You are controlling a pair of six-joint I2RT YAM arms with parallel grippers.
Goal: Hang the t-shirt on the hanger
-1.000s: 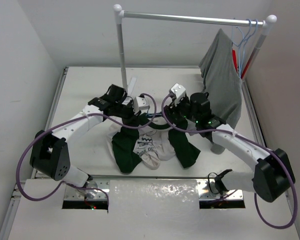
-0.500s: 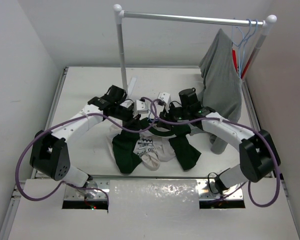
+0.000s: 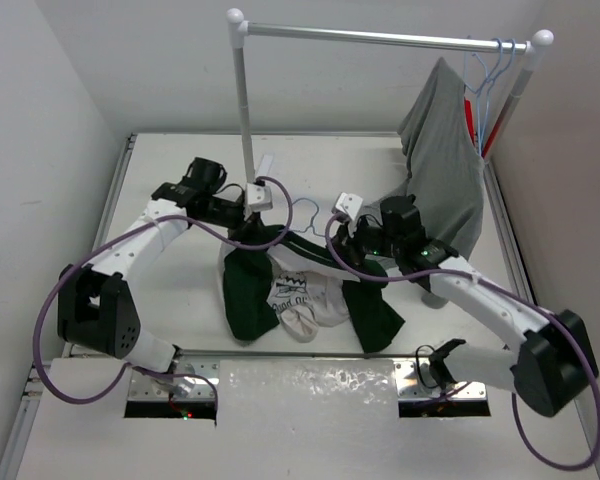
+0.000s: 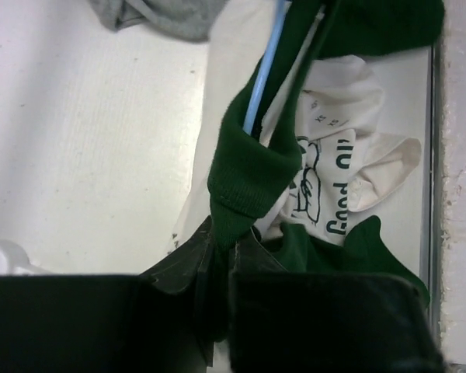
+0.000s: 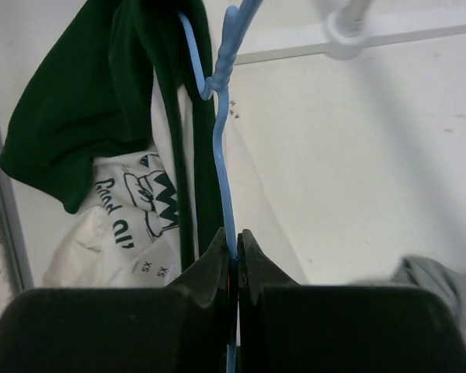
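The white t-shirt [image 3: 295, 295] with dark green sleeves and black lettering hangs bunched above the table between the two arms. The pale-blue wire hanger [image 3: 306, 208] is partly inside it, hook sticking out at the top. My left gripper [image 3: 248, 222] is shut on the shirt's ribbed green edge [image 4: 245, 190]; the hanger wire [image 4: 264, 70] runs into the fabric just beyond it. My right gripper [image 5: 234, 247] is shut on the hanger's wire [image 5: 221, 155] below the twisted neck, with the t-shirt [image 5: 85, 116] to its left.
A white clothes rack stands at the back, its post [image 3: 243, 110] just behind the left gripper and its rod [image 3: 380, 38] overhead. A grey shirt [image 3: 445, 160] hangs at the rod's right end beside a red hanger [image 3: 472, 115] and spare pale-blue hangers [image 3: 492, 60].
The right gripper has closed onto the hanger wire. The left arm has drawn back and to the left with the green edge, stretching the shirt along the hanger.
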